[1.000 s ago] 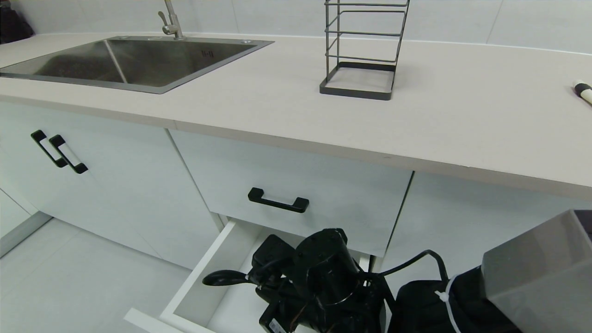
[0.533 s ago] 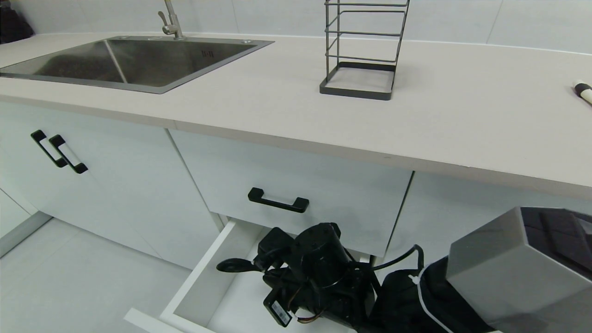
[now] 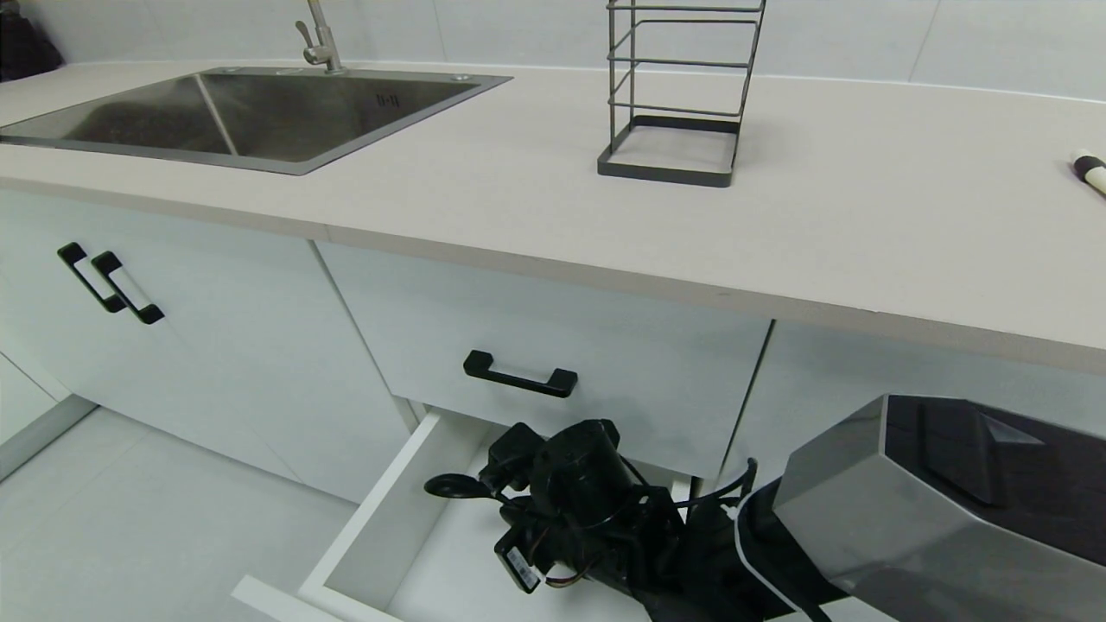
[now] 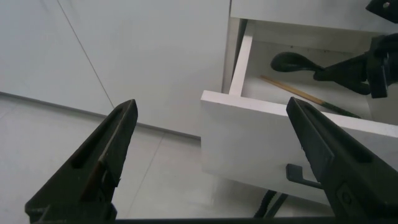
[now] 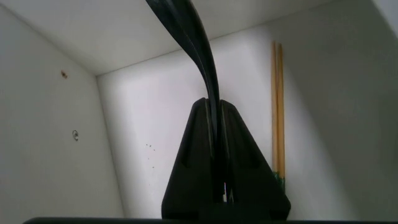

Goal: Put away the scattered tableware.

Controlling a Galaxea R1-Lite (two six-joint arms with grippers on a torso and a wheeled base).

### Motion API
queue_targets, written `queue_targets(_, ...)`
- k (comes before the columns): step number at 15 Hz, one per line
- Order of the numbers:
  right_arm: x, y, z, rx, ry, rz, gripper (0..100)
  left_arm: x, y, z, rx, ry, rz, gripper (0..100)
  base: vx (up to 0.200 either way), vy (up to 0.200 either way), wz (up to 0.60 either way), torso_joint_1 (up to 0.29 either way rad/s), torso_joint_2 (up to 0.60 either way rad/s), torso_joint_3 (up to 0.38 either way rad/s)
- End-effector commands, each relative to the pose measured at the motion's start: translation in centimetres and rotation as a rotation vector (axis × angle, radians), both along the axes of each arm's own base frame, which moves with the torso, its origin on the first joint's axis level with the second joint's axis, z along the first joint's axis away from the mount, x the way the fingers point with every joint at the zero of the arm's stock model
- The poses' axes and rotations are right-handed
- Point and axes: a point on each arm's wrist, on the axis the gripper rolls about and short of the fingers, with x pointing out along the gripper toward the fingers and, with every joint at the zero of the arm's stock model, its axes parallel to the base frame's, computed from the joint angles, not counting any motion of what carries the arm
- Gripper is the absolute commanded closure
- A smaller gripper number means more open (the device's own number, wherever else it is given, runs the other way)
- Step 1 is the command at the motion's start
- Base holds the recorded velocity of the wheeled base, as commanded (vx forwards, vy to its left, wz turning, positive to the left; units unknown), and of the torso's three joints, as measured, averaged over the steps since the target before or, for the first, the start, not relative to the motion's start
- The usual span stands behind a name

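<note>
Right gripper (image 3: 494, 480): clamped tight on black spoon (image 3: 453, 486), over the open drawer (image 3: 378, 510).
Bowl end: juts out past the gripper, above the drawer floor, near chopsticks (image 5: 277, 106).
Left gripper (image 4: 211, 113): spread wide, empty, outside the drawer front.

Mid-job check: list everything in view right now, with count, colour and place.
spoon: 1, black, held over the open drawer
chopsticks: 1 pair, tan, lying inside the drawer
drawer: 1, white, pulled open, lowest level
drawer handle: 1, black, on the closed drawer above
cabinet handles: 2, black, left doors
sink: 1, steel, countertop left
faucet: 1, silver, behind sink
wire rack: 1, dark grey, on countertop
countertop: 1, beige
right hand: shut on spoon
left hand: open, outside the drawer front
</note>
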Motion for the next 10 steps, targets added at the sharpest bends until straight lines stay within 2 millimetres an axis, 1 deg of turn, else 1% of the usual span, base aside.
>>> queue_targets(1, 0.4, -0.2, -0.5, -0.011, 0.005, -0.014, 100, 0.0, 0.0, 0.0, 0.0, 0.0, 0.0, 0, 0.0, 0.0, 0.0, 0.0, 0.0, 0.0)
queue_targets(4, 1.0, -0.3, -1.0, -0.014, 0.006, -0.029, 100, 0.0, 0.0, 0.0, 0.0, 0.0, 0.0, 0, 0.0, 0.0, 0.0, 0.0, 0.0, 0.0)
queue_targets(6, 1.6, -0.1, -1.1, -0.013, -0.003, -0.049, 100, 0.0, 0.0, 0.0, 0.0, 0.001, 0.001, 0, 0.0, 0.0, 0.0, 0.0, 0.0, 0.0)
queue_targets(8, 1.9, 0.4, -1.7, -0.009, -0.011, -0.058, 100, 0.0, 0.0, 0.0, 0.0, 0.0, 0.0, 0, 0.0, 0.0, 0.0, 0.0, 0.0, 0.0)
queue_targets(9, 1.9, 1.1, -3.2, -0.019, -0.005, -0.066, 100, 0.0, 0.0, 0.0, 0.0, 0.0, 0.0, 0, 0.0, 0.0, 0.0, 0.0, 0.0, 0.0)
queue_targets(10, 2.0, 1.8, -4.2, -0.028, -0.006, -0.059, 100, 0.0, 0.0, 0.0, 0.0, 0.0, 0.0, 0, 0.0, 0.0, 0.0, 0.0, 0.0, 0.0)
